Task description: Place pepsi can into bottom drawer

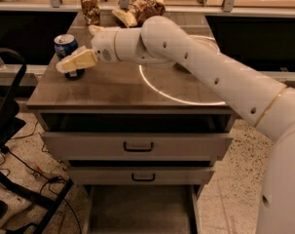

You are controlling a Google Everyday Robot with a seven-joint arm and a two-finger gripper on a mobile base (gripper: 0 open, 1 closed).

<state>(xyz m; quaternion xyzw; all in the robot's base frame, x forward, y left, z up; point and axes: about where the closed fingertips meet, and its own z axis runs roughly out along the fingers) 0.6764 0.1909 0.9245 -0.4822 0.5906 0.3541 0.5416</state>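
The pepsi can, blue with a silver top, stands upright near the left edge of the cabinet top. My gripper, cream-coloured, reaches in from the right and lies across the front of the can's lower half, hiding it. The bottom drawer is pulled out at the foot of the cabinet, showing a flat grey floor with nothing on it.
A brownish patterned can and snack bags sit at the back of the top. Two upper drawers with dark handles are slightly pulled out. A black frame and cables stand at the left.
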